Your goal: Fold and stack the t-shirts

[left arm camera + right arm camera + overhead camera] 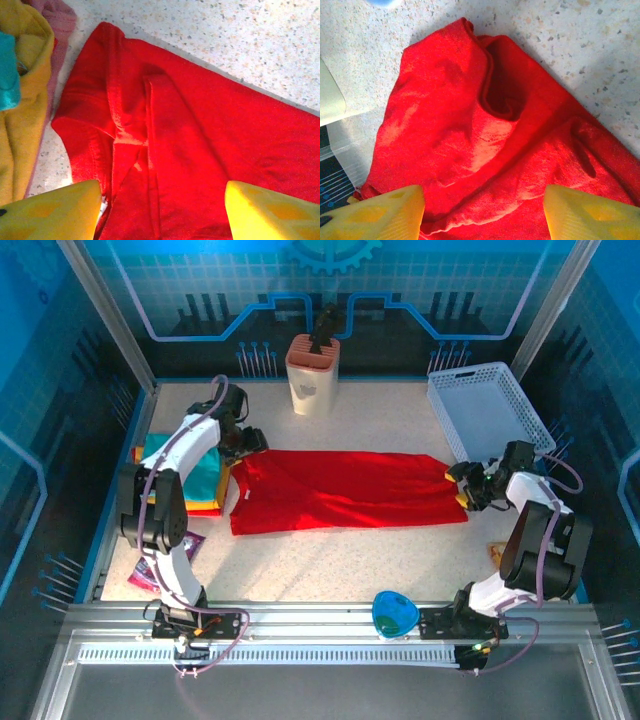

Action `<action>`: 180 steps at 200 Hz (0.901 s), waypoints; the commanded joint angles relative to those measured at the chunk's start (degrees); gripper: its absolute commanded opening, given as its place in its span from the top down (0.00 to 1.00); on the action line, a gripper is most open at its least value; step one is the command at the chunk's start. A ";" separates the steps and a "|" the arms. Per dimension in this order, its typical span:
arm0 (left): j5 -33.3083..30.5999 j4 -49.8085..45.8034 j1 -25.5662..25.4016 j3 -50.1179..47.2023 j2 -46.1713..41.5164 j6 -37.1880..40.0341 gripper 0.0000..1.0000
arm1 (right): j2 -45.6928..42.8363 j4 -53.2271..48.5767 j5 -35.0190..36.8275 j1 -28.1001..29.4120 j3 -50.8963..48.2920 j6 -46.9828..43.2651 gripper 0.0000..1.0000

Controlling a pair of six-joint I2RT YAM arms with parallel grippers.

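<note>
Your left gripper [162, 212] is open, fingers spread apart just above one end of the red shirt [200, 140], nothing held; folded yellow shirt [22, 130] and teal shirt [7, 70] just to its left. Your right gripper [482, 212] is open too, over the shirt's crumpled other end, basket [490, 410] just beyond it

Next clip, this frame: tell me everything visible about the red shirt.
The red shirt is soft, plain bright-red cloth, folded into a long band that lies flat on the speckled table, running left to right. Its left end shows a stitched hem and overlapping layers, and sits beside the folded stack; whether they touch is unclear. The right end is rumpled, with a raised hollow fold. The left gripper and right gripper stand open over the two ends, clamping nothing.
</note>
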 commanded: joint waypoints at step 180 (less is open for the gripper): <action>5.36 18.85 -9.59 -27.70 -8.18 -13.93 0.54 | -3.91 -2.27 -1.74 -0.44 -2.45 -4.14 0.32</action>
